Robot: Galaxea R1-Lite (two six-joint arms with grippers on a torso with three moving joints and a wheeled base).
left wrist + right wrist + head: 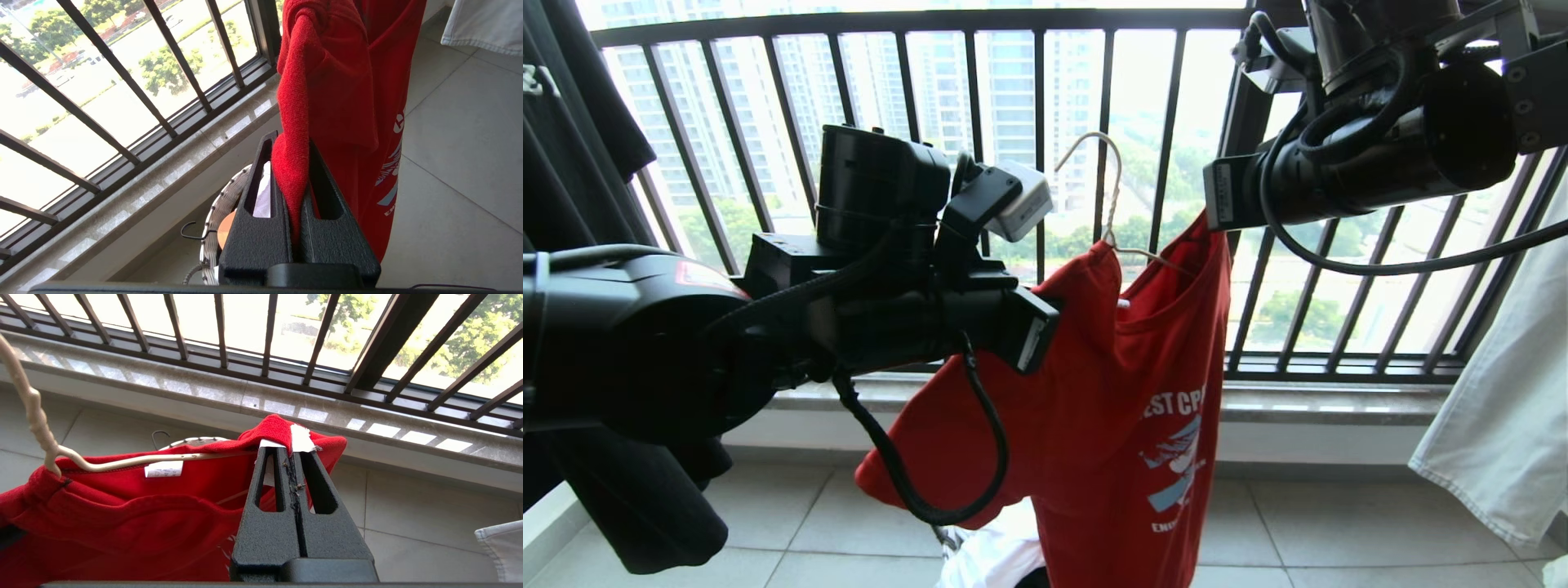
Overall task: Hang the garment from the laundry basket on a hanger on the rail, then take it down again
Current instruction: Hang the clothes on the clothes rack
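Observation:
The red garment [1127, 384] hangs in the air in front of the balcony railing, stretched between my two grippers. My left gripper [1037, 327] is shut on a bunched fold of its red cloth [294, 122], seen between the jaws [291, 141]. Further right and higher, my right gripper [1213, 204] is shut on the garment's upper edge [282, 430]; its jaw tips [288, 451] are pressed together. The cream wire hanger [1112, 204] sits in the neck opening, hook up and free. Its arm [135, 460] runs to the right jaws. The laundry basket [220, 192] stands on the floor below. The rail is out of view.
The black barred balcony railing [1037, 122] and its stone sill [1298, 400] are just behind the garment. A black T-shirt [572, 163] hangs at far left and a white garment [1503, 408] at far right. White cloth [996, 555] lies below.

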